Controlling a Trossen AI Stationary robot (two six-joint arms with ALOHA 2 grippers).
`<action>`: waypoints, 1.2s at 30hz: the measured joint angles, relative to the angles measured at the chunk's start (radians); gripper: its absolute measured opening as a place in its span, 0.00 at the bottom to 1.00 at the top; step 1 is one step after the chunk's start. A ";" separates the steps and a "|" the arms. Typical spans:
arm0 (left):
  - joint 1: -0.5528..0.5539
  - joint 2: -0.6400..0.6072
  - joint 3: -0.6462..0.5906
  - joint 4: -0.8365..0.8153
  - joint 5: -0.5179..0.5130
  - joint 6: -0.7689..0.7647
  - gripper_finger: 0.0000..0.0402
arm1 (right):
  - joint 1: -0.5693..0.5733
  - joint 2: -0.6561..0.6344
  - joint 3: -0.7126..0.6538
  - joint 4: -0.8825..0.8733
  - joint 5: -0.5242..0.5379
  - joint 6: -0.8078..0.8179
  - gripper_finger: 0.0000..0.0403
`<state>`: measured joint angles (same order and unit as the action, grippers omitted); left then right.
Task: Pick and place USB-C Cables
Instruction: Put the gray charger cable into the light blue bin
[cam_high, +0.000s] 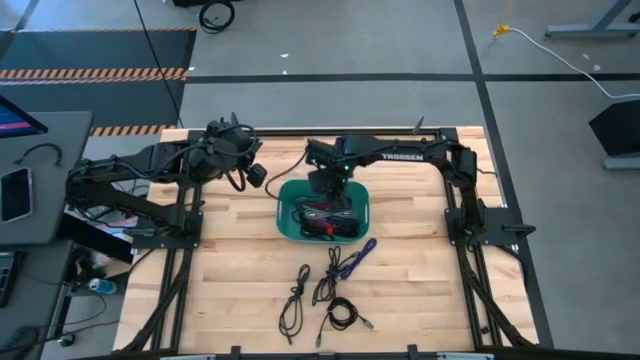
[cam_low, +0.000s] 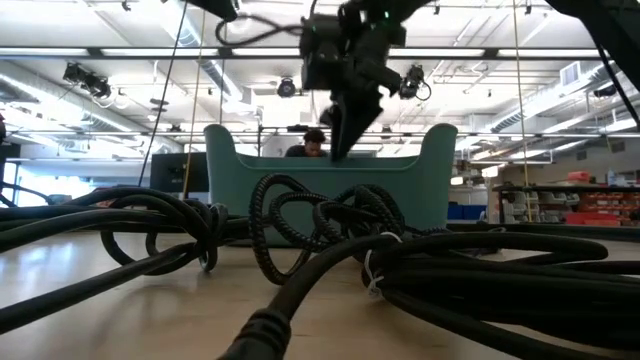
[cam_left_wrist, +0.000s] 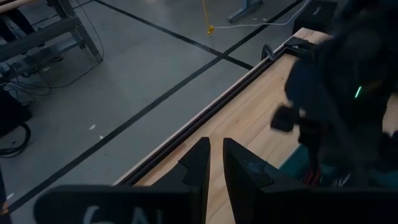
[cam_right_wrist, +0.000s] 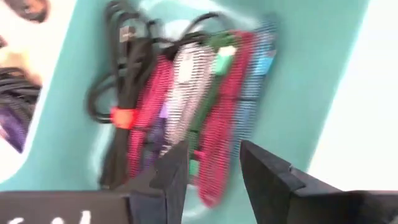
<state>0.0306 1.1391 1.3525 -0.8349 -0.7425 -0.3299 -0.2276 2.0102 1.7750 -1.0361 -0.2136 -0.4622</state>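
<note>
A teal bin (cam_high: 366, 212) stands at the table's middle, toward the far side. A bundle of USB-C cables (cam_high: 325, 218) lies on its floor: black (cam_right_wrist: 121, 93), magenta (cam_right_wrist: 219, 118), white, green and blue. My right gripper (cam_right_wrist: 214, 168) hangs open above the bin's far end (cam_high: 328, 186), pointing steeply down, with nothing between its fingers. More cables lie on the wood nearer the front: a purple one (cam_high: 357, 258) and black ones (cam_high: 296, 300) (cam_high: 342, 315). My left gripper (cam_left_wrist: 215, 155) waits raised at the far left (cam_high: 258, 175), fingers slightly open and bare.
In the low view, thick black cables (cam_low: 330, 220) fill the foreground in front of the bin's wall (cam_low: 430, 190). Bare wood lies left and right of the bin and the loose cables. A desk with a phone (cam_high: 15, 195) stands beyond the table's left edge.
</note>
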 joint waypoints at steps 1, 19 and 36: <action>0.000 0.000 0.000 -0.005 0.000 -0.003 0.13 | 0.000 0.000 0.032 -0.019 0.031 0.000 0.38; -0.005 0.000 0.000 -0.190 0.057 -0.288 0.13 | -0.206 -0.002 0.547 -0.400 0.465 0.087 0.37; 0.001 0.000 0.000 -0.195 0.048 -0.217 0.13 | -0.370 -0.086 0.463 -0.536 0.193 0.418 0.37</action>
<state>0.0319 1.1393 1.3525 -1.0299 -0.6949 -0.5472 -0.5980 1.9239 2.2384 -1.5725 -0.0206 -0.0442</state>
